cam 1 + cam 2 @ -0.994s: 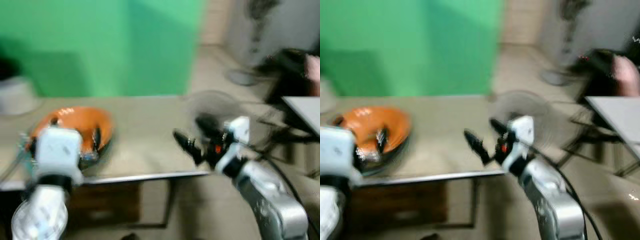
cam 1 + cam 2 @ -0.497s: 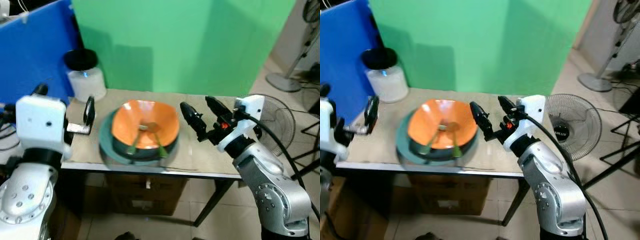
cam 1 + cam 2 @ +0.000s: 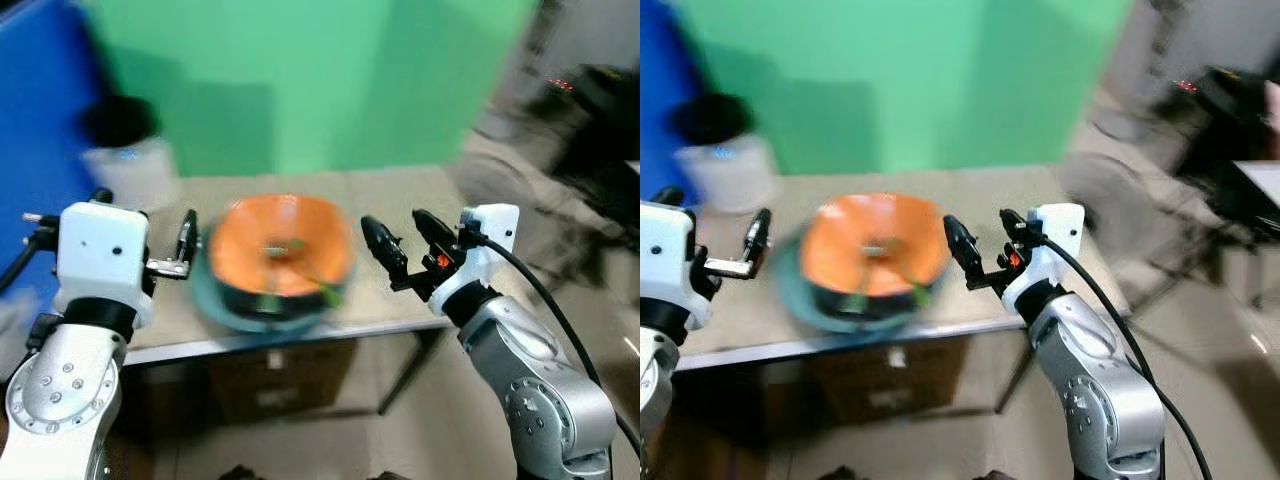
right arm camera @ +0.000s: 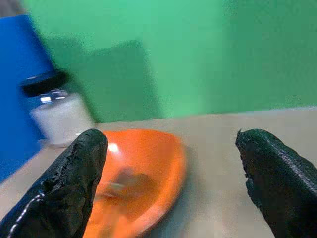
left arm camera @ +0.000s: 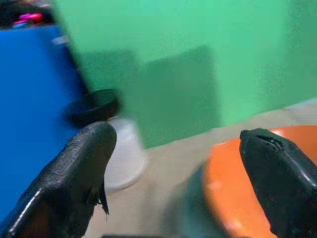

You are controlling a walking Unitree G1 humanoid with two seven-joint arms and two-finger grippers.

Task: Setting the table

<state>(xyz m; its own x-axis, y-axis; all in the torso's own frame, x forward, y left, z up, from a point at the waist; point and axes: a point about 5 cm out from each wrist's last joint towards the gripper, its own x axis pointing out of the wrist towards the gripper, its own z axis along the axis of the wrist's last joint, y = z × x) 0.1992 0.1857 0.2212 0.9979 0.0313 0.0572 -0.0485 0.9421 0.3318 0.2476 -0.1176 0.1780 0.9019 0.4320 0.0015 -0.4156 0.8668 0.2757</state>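
Left eye view, blurred: at nine o'clock my left gripper (image 3: 186,240) hangs spread and empty beside the orange bowl (image 3: 280,255), which sits stacked on a dark plate (image 3: 225,305) mid-table (image 3: 400,215) with greenish utensils (image 3: 300,285) inside. At three o'clock my right gripper (image 3: 405,250) is likewise spread, holding nothing. I judge nothing is laid out yet: the stack needs unpacking.

Orange bowl (image 3: 280,252) is sitting upright on a dark teal plate (image 3: 215,300), roughly mid-bench (image 3: 400,205) and close to the front edge. Couple of utensils (image 3: 300,280) with greenish handles are lying inside the bowl, handles slanting toward the near rim. It's all pretty blurry, so I can't tell whether they're spoons or forks.
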